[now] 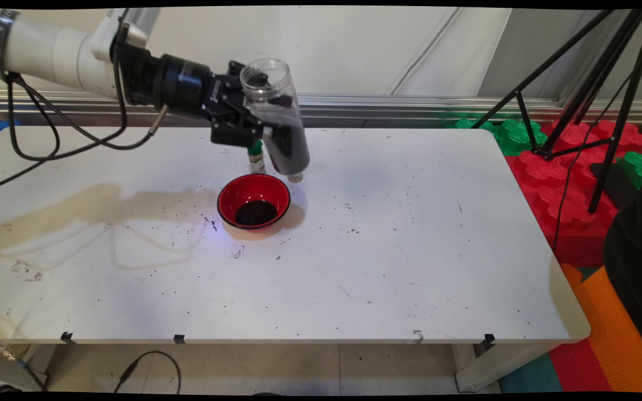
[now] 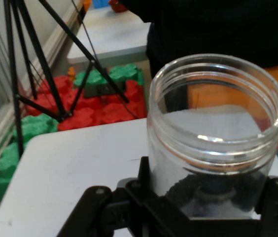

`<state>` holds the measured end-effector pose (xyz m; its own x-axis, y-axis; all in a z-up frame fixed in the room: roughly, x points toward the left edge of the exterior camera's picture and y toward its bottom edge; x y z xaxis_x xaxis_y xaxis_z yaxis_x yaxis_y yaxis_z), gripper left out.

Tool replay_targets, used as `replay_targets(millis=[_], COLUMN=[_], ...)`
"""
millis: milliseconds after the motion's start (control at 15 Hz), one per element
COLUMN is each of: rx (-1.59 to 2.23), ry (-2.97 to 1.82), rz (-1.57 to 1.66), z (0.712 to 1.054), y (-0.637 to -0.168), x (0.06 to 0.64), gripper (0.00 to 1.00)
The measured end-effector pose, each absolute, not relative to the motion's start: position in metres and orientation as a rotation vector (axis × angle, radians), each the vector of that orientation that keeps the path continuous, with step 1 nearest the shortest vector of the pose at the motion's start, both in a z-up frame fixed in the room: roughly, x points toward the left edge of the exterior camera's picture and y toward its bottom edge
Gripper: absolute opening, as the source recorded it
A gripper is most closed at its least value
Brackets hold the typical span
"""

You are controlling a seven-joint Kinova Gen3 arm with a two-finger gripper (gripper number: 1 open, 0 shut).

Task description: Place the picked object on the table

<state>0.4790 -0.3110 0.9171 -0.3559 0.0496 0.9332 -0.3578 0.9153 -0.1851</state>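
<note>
My gripper [image 1: 262, 131] is shut on a clear plastic jar [image 1: 275, 120], held nearly upright in the air with its open mouth up. Dark granules fill its lower half. Below and slightly left of the jar a red bowl [image 1: 253, 200] sits on the white table [image 1: 388, 250] with a heap of the same dark granules in it. In the hand view the jar [image 2: 213, 133] fills the right half, its open rim toward the camera, with the black gripper [image 2: 203, 210] clamped around its sides. A small green-capped bottle [image 1: 256, 157] stands behind the bowl, partly hidden by the jar.
Dark specks lie scattered on the table around the bowl. My arm's brownish shadow [image 1: 76, 209] spreads across the table's left part. A black tripod [image 1: 588, 106] and red and green foam blocks [image 1: 566, 184] stand beyond the table's right end.
</note>
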Motion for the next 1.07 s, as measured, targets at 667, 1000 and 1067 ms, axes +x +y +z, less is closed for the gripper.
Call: replay_targets(millis=[667, 1000, 1067], rx=[0.286, 0.299, 0.302], ry=[-1.895, -1.918, -1.925], rz=[0.269, 0.209, 0.199], z=[0.868, 0.84, 0.834], y=[-0.31, -0.305, -0.304], x=[0.463, 0.456, 0.455], gripper=[0.0, 0.0, 0.0])
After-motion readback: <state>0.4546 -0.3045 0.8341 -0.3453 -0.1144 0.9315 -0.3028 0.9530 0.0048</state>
